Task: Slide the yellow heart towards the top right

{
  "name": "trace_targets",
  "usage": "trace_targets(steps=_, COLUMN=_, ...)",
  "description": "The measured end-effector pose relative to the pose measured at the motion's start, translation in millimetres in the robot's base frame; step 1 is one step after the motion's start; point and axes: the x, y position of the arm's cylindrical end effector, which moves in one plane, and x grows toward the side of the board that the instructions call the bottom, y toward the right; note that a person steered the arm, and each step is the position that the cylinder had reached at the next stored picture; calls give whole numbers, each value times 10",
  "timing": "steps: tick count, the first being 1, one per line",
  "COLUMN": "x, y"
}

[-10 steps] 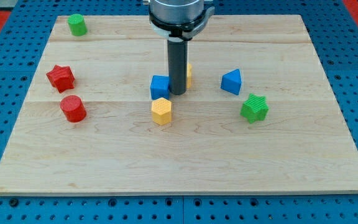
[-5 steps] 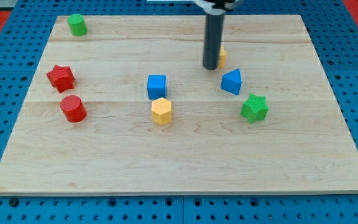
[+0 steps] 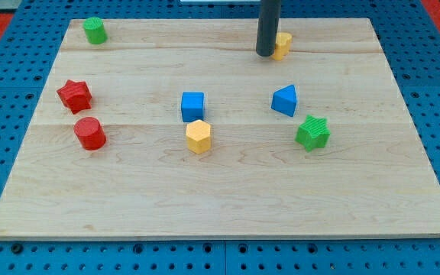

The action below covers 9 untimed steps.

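The rod's tip presses against the left side of the yellow heart near the far edge of the bench, the heart mostly showing just to the rod's right and slightly beyond it. There is no claw on this arm, so nothing opens or closes; the rod can only shove, which is why it sits on the heart's lower-left flank, the side opposite the corner it is meant to reach. The heart lies toward the top of the view, right of centre, with bare wood between it and the top right corner; the slide looks well along but not finished.

Below the tip and a little right stands the blue wedge, and further down the green star. Below and left are the blue cube and, just under it, the yellow hexagon. Far off to the left sit the red star and red cylinder, with the green cylinder level with the tip in the far left corner. All of them are well apart from the heart's likely path.
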Motion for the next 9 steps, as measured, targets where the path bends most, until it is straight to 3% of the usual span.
trace_targets(steps=9, x=-43, y=973)
